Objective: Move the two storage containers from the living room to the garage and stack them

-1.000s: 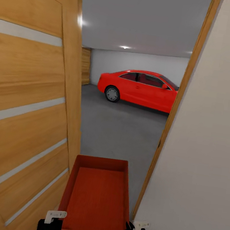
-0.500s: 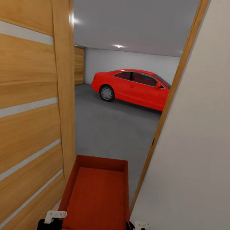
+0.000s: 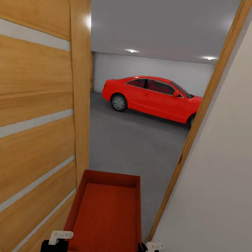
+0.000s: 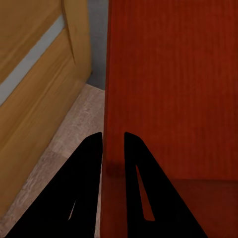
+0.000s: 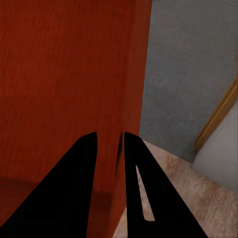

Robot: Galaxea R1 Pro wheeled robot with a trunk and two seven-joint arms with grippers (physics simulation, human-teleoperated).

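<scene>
At the frame's bottom centre, your left gripper (image 3: 57,240) and right gripper (image 3: 148,250) clamp one storage container (image 3: 106,214); the garage floor (image 3: 135,143) lies ahead, and nothing is placed yet.

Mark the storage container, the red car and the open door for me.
storage container (image 3: 106,216), head view, middle of its inner floor.
red car (image 3: 154,100), head view, side door panel.
wooden door (image 3: 25,127), head view, face of the open leaf.

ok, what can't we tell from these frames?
- Red car: its front is hidden by the wooden door frame, head view.
- Orange-red lidless bin: near end cut off by the bottom edge, head view.
- Left gripper, right gripper: the bin wall sits between the fingers; contact is unclear.
</scene>
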